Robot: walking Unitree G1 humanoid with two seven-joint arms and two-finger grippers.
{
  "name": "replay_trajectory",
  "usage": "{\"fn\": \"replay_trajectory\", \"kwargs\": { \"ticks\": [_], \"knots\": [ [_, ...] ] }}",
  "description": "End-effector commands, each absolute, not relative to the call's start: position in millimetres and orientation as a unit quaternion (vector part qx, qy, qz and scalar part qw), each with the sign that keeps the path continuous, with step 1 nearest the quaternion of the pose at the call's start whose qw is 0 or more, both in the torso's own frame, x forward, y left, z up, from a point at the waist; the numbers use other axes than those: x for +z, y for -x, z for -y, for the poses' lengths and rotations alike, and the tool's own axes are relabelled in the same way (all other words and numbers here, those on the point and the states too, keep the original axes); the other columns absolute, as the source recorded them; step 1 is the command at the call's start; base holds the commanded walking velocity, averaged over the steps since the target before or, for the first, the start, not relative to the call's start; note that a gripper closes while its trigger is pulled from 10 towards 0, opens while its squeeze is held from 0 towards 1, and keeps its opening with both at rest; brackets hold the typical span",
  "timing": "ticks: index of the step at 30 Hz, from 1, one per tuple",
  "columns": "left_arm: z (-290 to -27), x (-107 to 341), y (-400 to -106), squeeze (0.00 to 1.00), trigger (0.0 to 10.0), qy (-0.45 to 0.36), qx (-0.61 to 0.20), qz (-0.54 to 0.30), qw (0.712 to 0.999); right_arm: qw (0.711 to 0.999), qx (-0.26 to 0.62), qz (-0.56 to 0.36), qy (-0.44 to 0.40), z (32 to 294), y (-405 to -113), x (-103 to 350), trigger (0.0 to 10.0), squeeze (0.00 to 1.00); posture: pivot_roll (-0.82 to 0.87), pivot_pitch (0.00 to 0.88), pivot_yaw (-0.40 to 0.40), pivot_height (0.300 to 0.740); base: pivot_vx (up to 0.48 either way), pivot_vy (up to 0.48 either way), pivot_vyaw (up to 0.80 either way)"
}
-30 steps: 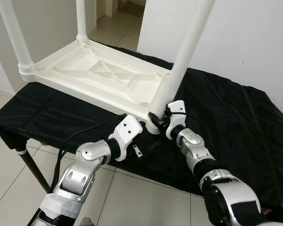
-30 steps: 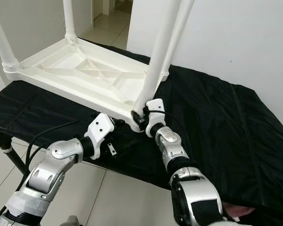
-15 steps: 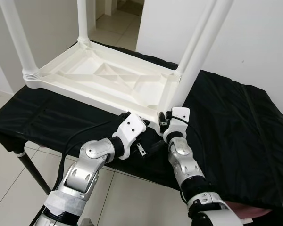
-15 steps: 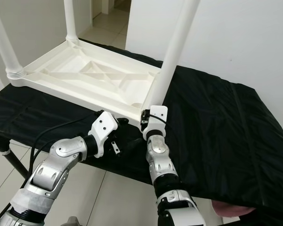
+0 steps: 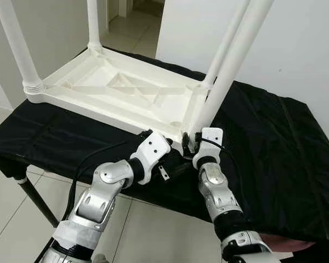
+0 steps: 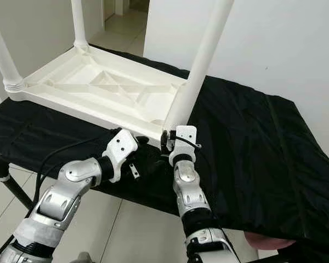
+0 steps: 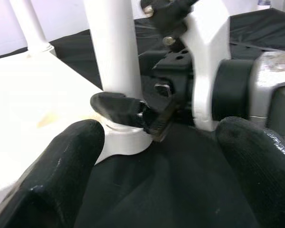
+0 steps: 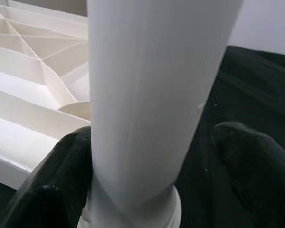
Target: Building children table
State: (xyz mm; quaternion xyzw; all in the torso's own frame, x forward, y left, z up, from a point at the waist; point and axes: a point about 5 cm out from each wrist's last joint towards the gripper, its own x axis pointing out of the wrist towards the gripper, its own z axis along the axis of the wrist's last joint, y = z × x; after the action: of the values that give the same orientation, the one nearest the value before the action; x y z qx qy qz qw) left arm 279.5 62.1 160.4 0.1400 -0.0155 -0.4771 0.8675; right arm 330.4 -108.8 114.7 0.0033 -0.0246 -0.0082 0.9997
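Black-draped desk (image 5: 274,142) on tiled floor (image 5: 153,230); upturned white children table (image 5: 120,93) beyond both end effectors; right end effector (image 8: 152,190) spread around near leg (image 5: 230,66); left end effector (image 7: 152,156) released beside it.

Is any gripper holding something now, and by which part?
The right gripper has its jaws around the white table leg near its base; a firm clamp cannot be told. The left gripper holds nothing.
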Motion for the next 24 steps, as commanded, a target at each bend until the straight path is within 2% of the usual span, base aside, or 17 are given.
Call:
{"fn": "replay_trajectory", "kwargs": {
  "ticks": [1, 2, 10, 15, 22, 24],
  "knots": [
    [-62, 162, -286, 0.00, 10.0, -0.140, -0.412, 0.029, 0.900, 0.999, -0.026, 0.019, 0.009, 119, -329, 112, 10.0, 1.00, 0.06, 0.000, -0.143, 0.740, 0.000, 0.000, 0.00],
    [-61, 163, -287, 0.00, 10.0, -0.141, -0.406, 0.031, 0.902, 1.000, -0.018, 0.020, 0.008, 119, -328, 113, 10.0, 0.00, 0.05, 0.000, -0.140, 0.740, 0.000, 0.000, 0.00],
    [-61, 164, -289, 0.00, 10.0, -0.140, -0.396, 0.034, 0.907, 0.999, 0.028, 0.036, 0.007, 118, -317, 115, 10.0, 0.00, 0.04, 0.000, -0.134, 0.740, 0.000, 0.000, 0.00],
    [-62, 168, -291, 0.00, 10.0, -0.140, -0.394, 0.048, 0.907, 0.998, 0.041, 0.027, 0.039, 127, -299, 107, 10.0, 0.00, 0.03, 0.000, -0.133, 0.740, 0.000, 0.000, 0.00],
    [-63, 170, -294, 0.00, 10.0, -0.140, -0.385, 0.052, 0.911, 0.993, 0.099, 0.033, 0.047, 128, -280, 109, 10.0, 0.00, 0.03, 0.000, -0.129, 0.740, 0.000, 0.000, 0.00],
    [-63, 170, -295, 0.00, 10.0, -0.141, -0.382, 0.055, 0.912, 0.988, 0.142, 0.037, 0.040, 126, -273, 112, 10.0, 0.00, 0.02, 0.000, -0.126, 0.740, 0.000, 0.000, 0.00]
  ]
}}
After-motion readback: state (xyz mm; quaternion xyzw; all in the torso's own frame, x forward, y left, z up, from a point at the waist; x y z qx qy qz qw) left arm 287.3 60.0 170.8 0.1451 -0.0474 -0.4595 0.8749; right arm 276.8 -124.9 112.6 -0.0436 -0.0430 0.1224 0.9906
